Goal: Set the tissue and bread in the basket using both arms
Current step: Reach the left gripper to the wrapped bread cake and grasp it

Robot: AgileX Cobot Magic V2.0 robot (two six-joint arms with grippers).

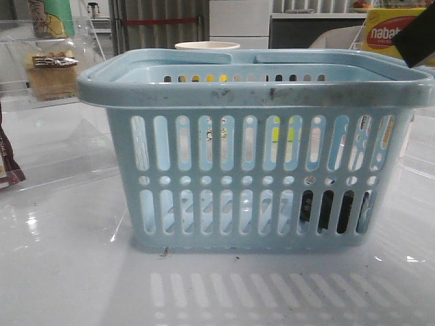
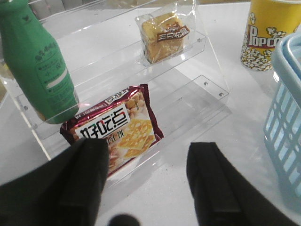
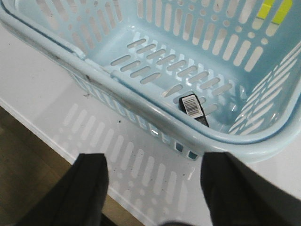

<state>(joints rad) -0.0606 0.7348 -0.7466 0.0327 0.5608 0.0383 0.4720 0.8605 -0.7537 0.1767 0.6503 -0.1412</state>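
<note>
Front view: basket (image 1: 255, 146) centre of table, long axis left-right; dark tissue (image 1: 333, 210) showing through slots, low at right end. Bread (image 1: 53, 71) far left on clear shelf (image 1: 20, 88).

Left wrist view: left gripper (image 2: 148, 181) spread wide, empty, above red packet (image 2: 115, 132); bread (image 2: 164, 37) beyond on upper step, long axis slanted. Bread step pending, likely: next reach past packet, close across short side.

Right wrist view: right gripper (image 3: 153, 181) spread wide, empty, over basket rim (image 3: 141, 106); tissue (image 3: 194, 107) on floor by near wall.
</note>
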